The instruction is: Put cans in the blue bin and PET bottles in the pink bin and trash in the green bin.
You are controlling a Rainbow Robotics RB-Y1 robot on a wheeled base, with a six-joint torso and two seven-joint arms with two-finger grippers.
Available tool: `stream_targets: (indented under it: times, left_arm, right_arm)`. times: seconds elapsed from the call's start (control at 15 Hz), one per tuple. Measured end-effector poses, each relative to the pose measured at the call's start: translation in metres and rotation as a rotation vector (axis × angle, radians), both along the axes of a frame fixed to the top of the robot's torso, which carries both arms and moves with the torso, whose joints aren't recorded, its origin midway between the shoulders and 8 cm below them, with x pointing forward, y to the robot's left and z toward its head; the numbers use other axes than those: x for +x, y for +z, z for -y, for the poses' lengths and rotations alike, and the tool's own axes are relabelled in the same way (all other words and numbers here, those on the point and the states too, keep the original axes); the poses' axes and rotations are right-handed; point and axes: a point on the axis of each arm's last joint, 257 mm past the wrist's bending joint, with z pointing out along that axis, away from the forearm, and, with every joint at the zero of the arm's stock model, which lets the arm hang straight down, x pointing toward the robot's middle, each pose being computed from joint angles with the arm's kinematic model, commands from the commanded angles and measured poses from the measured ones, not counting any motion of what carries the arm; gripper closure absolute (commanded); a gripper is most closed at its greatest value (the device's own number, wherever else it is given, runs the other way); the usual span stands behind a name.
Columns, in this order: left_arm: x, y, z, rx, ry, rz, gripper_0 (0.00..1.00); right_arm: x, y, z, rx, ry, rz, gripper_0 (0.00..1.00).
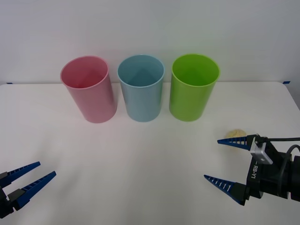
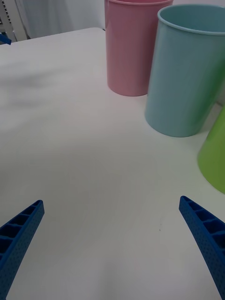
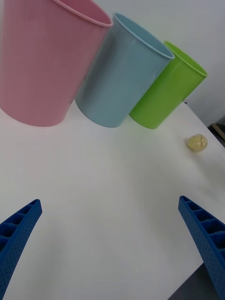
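**Three bins in a row, a wad of trash by the right tool**

Three tall plastic bins stand upright in a row along the far side of the white table point(image 1: 140, 154): the pink bin point(image 1: 89, 91) toward the robot's left, the blue bin point(image 1: 141, 89) in the middle, and the green bin point(image 1: 193, 89) toward the right. Each stands just beside its neighbour, with narrow gaps between them in the front view. All three show open round rims, and nothing can be seen inside them from this angle.

The trash point(image 1: 236, 134), a small pale yellow-beige lumpy wad, lies on the table nearer the robot than the green bin and a little further right. The upper finger of the right tool point(image 1: 225, 161) reaches just in front of it in the front view, partly covering it (finger and wad do not touch). In the left wrist view the wad sits alone on the bare table, apart from the green bin.

The right tool hangs well above the near right of the table, its blue ribbed fingers spread wide and holding nothing. The left tool point(image 1: 33, 174) waits at the near left corner, well apart from the bins, its fingers also parted and empty.
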Motion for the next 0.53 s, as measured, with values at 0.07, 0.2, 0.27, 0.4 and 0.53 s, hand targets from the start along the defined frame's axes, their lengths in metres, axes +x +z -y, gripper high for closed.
stream_targets:
  times: [0.07,0.2,0.27,0.4,0.53]
  left_arm:
    - [0.0000,0.0000,0.0000,0.000,0.000,0.000,0.00]
    - [0.0000,0.0000,0.0000,0.000,0.000,0.000,0.00]
    - [0.0000,0.0000,0.0000,0.000,0.000,0.000,0.00]
    - [0.0000,0.0000,0.0000,0.000,0.000,0.000,0.00]
    - [0.0000,0.0000,0.0000,0.000,0.000,0.000,0.00]
  right_arm:
    - [0.0000,0.0000,0.0000,0.000,0.000,0.000,0.00]
    - [0.0000,0.0000,0.0000,0.000,0.000,0.000,0.00]
    - [0.0000,0.0000,0.0000,0.000,0.000,0.000,0.00]
    - [0.0000,0.0000,0.0000,0.000,0.000,0.000,0.00]
    - [0.0000,0.0000,0.0000,0.000,0.000,0.000,0.00]
